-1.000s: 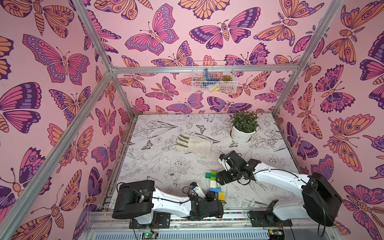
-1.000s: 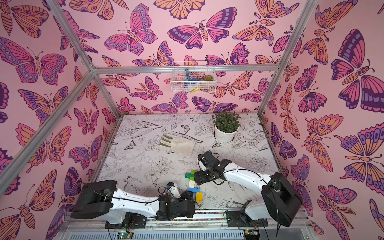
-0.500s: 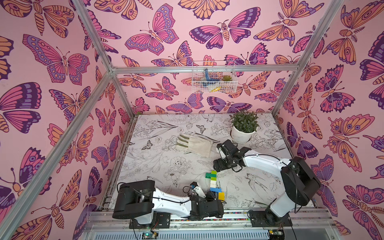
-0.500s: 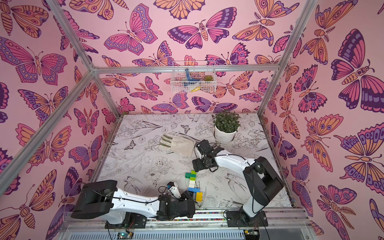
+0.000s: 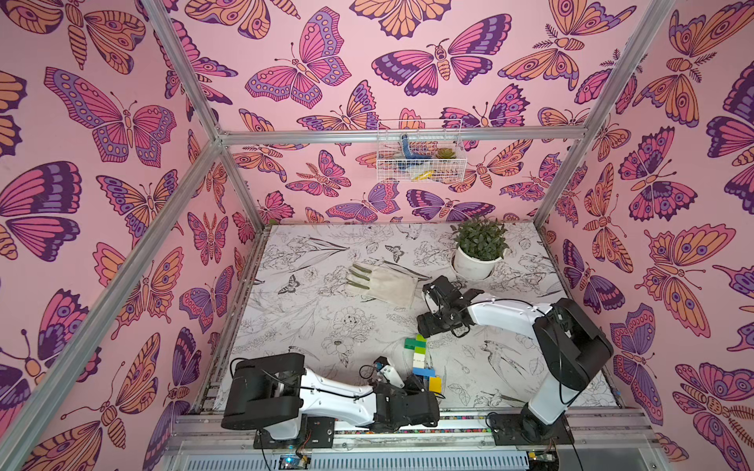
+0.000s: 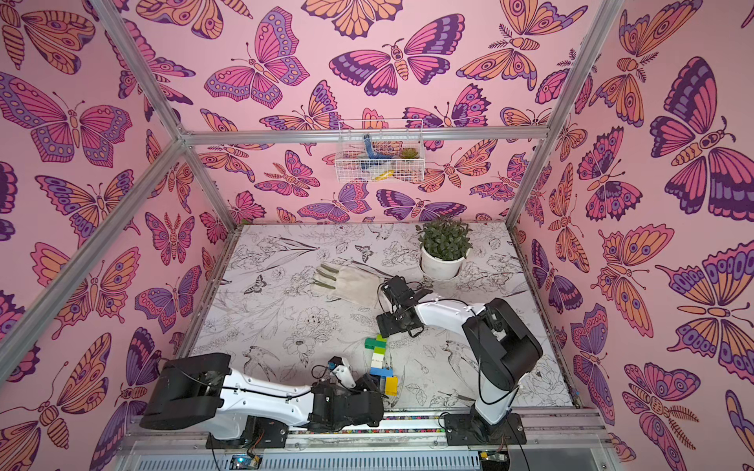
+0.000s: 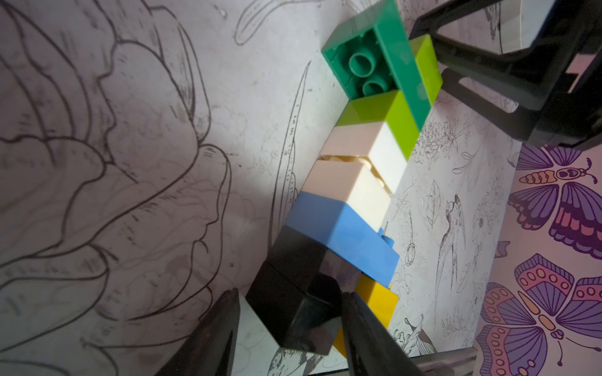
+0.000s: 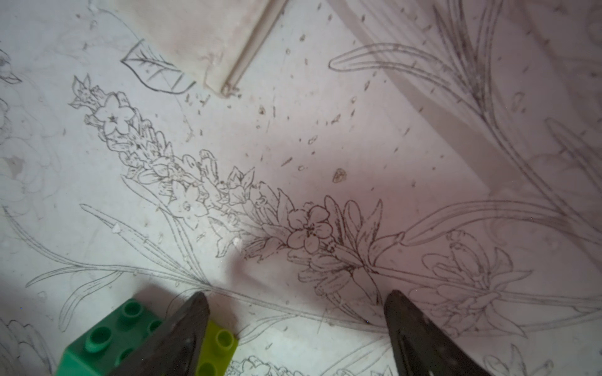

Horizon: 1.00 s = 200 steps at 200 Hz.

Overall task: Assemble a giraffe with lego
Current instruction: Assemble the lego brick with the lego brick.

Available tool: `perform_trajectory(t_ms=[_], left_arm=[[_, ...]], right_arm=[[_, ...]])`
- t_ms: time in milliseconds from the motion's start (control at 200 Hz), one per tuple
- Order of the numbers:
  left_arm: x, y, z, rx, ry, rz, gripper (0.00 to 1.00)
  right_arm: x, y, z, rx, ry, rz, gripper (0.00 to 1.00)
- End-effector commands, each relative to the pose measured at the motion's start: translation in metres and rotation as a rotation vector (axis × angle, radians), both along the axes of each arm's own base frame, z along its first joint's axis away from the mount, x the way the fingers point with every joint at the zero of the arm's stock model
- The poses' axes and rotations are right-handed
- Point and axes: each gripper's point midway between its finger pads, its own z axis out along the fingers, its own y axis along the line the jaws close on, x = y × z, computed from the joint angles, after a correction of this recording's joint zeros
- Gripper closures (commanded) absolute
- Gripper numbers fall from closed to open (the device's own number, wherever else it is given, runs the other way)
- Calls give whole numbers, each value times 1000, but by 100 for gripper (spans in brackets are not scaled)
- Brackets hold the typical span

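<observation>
The giraffe [image 5: 419,359] [image 6: 377,359] lies flat on the table near the front: dark green head, lime and white neck, blue body, black and yellow legs. In the left wrist view its two white neck bricks [image 7: 358,169] sit slightly askew, with a crack between them. My left gripper [image 7: 288,312] [image 5: 424,381] is shut on the black leg [image 7: 293,293]. My right gripper [image 8: 296,298] [image 5: 428,326] hangs open just beyond the head, holding nothing. One of its fingers [image 8: 189,325] sits beside the dark green head [image 8: 107,341] and a lime brick [image 8: 218,345].
A pale work glove [image 5: 387,285] lies behind the right gripper. A potted plant [image 5: 477,253] stands at the back right. A wire basket [image 5: 420,159] hangs on the back wall. Pink walls enclose the table on three sides.
The right gripper has drawn back a little from the giraffe's head while its arm folded up at the elbow. The left gripper and the giraffe have stayed put.
</observation>
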Motion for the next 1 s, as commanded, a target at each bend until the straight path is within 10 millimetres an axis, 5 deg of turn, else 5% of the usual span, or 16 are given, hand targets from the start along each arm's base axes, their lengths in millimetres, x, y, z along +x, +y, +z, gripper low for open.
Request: perform_trajectory(t_ms=[0, 461, 996], left_arm=[[-4, 23, -24, 126, 26, -22, 45], [-3, 24, -25, 124, 27, -15, 45], [-1, 29, -19, 136, 6, -24, 45]], right_arm=[[-12, 1, -12, -27, 33, 41, 12], [-47, -7, -23, -76, 64, 99, 13], [-52, -10, -25, -93, 55, 121, 13]])
